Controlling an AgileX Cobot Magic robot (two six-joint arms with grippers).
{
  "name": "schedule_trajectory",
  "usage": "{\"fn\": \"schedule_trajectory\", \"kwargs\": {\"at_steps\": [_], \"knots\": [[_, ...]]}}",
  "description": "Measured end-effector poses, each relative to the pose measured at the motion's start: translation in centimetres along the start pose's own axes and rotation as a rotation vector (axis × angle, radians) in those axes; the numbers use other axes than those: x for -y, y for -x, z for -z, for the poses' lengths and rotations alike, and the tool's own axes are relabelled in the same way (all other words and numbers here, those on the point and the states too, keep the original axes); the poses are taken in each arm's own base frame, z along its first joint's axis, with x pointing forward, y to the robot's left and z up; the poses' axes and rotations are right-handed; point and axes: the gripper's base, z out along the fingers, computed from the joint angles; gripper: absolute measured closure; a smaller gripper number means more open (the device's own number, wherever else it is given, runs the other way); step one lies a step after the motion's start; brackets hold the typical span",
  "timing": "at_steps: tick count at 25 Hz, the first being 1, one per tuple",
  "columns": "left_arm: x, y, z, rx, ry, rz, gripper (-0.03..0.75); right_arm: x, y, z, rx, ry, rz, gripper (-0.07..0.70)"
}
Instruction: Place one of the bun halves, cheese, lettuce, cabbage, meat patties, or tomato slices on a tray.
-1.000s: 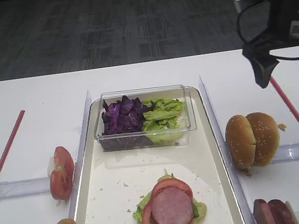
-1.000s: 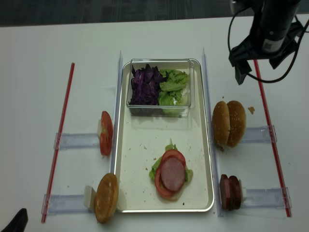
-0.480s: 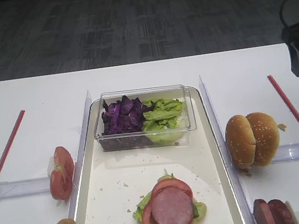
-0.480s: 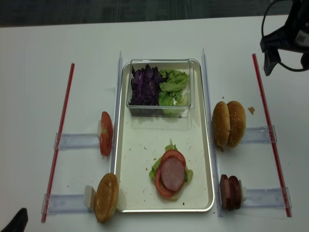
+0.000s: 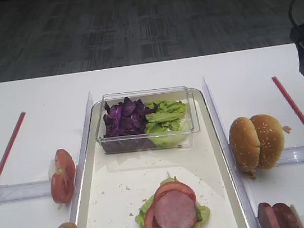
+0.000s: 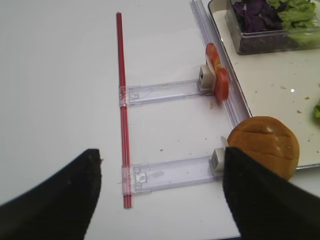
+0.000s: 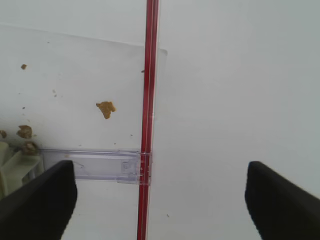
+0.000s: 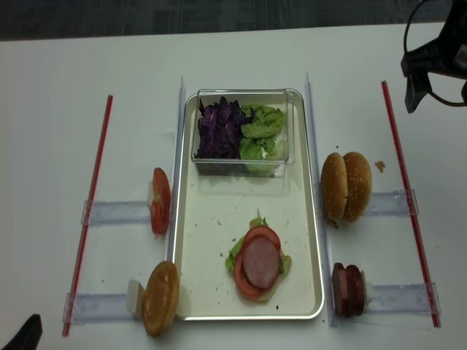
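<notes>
White bench [image 8: 58, 73] seen from above. Centre: the tray [image 8: 216, 219], its silvery rim enclosing a crumb-speckled surface. At its far end stands a clear plastic box [image 8: 242, 133] holding cabbage [image 8: 222, 127] on the left and lettuce [image 8: 263, 130] on the right. At its near end, one meat patty [image 8: 261, 263] lies on a tomato slice [image 8: 249, 240] over lettuce. Left of the tray: upright tomato slices [image 8: 160, 200] and a bun half [image 8: 160, 297] on clear holders. Right of the tray: sesame bun halves [image 8: 346, 186] and upright meat patties [image 8: 348, 289]. Right tool [image 7: 160, 197]: fingers spread wide, holding nothing, above a red strip [image 7: 148, 100] at the far right. Left tool [image 6: 160, 195]: spread, holding nothing, near left. No legible writing or labels appear.
</notes>
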Motion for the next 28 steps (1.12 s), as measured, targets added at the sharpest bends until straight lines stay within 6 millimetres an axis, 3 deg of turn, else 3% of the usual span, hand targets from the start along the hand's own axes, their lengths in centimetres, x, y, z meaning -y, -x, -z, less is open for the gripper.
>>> {"fn": "schedule_trajectory", "kwargs": {"at_steps": [28], "knots": [[0.0,0.0,0.0,0.0,0.0,0.0,0.242,-0.03,-0.38,0.32,0.003,-0.004,-0.039,-0.06]]}}
